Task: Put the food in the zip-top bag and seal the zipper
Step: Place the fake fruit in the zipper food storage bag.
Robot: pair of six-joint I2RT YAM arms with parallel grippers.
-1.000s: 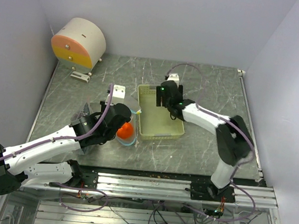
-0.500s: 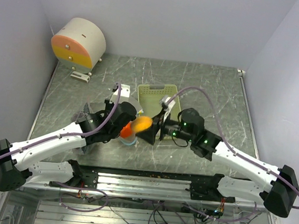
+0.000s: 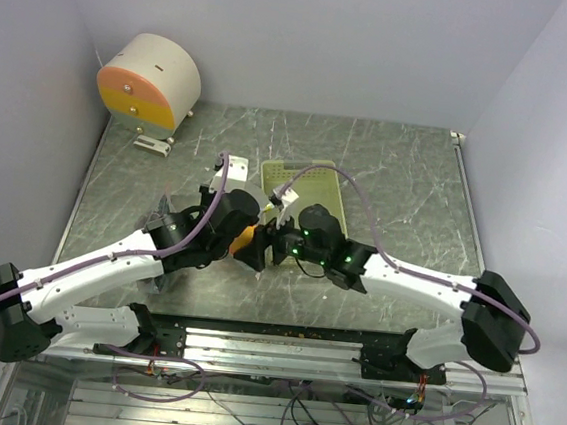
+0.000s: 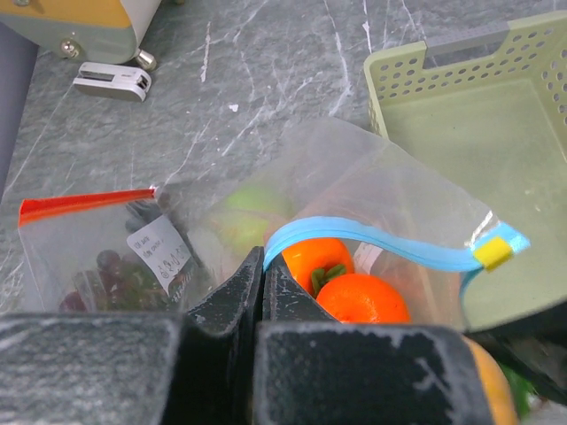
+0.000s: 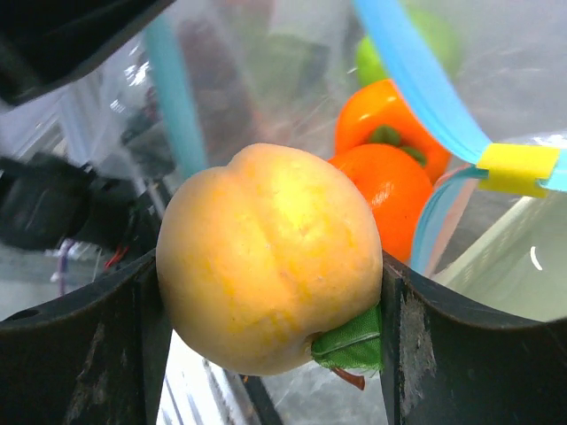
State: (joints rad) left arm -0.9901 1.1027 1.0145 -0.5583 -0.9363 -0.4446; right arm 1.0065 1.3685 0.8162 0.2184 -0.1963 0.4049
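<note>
The clear zip-top bag [image 4: 372, 190] lies left of the basket. My left gripper [image 4: 263, 257] is shut on the teal side of the zipper [image 4: 381, 248] and holds the mouth up; another bag with a red-orange zipper [image 4: 84, 204] lies to the left. Inside the held bag are two orange fruits [image 4: 363, 297] and a green piece [image 4: 244, 208]; the purple grapes [image 4: 106, 274] are in the other bag. My right gripper [image 5: 270, 301] is shut on a yellow-orange peach [image 5: 266, 266] with a green leaf, right at the bag's open mouth. In the top view the two grippers [image 3: 250, 245] meet there.
The pale yellow-green basket [image 3: 312, 180] stands just behind the right gripper, its inside bare in the left wrist view [image 4: 461, 53]. A round cream and orange device [image 3: 151, 79] sits at the back left. A small white block [image 3: 225, 174] lies near the bag.
My right arm swung from the basket over to the bag, carrying the peach leftwards up to the bag's mouth. The left gripper kept its hold on the bag.
</note>
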